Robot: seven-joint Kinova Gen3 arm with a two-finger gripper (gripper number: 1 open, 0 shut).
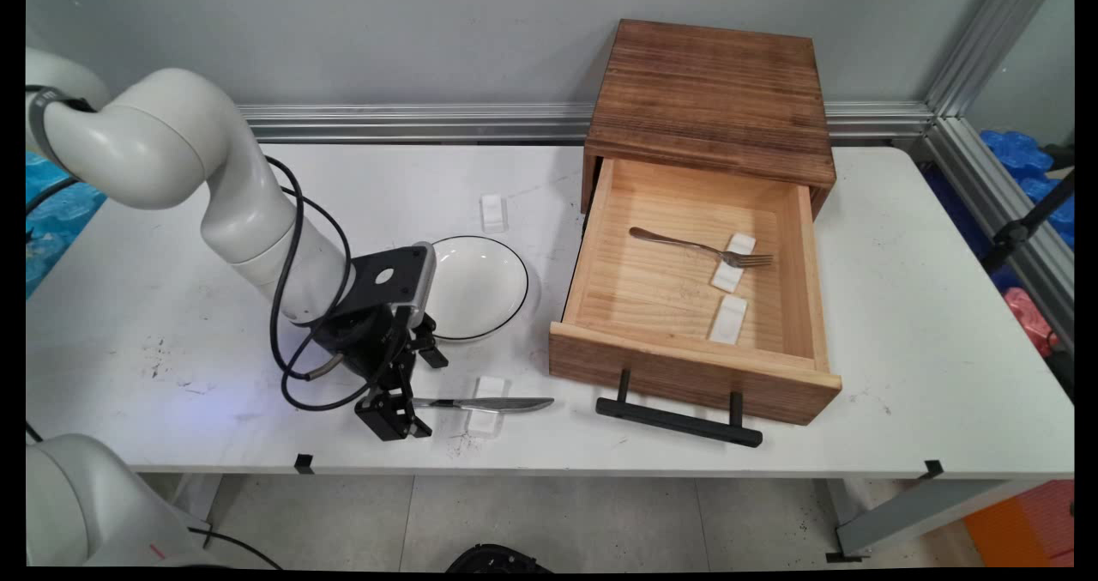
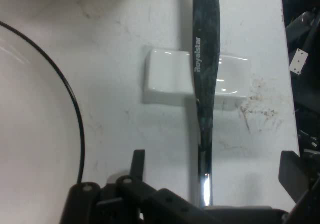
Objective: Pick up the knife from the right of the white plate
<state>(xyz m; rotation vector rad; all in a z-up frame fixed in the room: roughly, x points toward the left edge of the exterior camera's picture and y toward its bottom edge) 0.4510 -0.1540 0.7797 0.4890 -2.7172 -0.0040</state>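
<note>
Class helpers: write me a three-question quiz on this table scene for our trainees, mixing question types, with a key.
1. Multiple choice: what lies inside the open drawer? A spoon; B fork; C ladle.
2. True or false: the knife lies on the plate.
3. Fill in: the open end effector stands at the handle of the ____, whose blade lies across a white rest.
Key: 1 B. 2 false; it lies on the table, in front of the plate. 3 knife.
</note>
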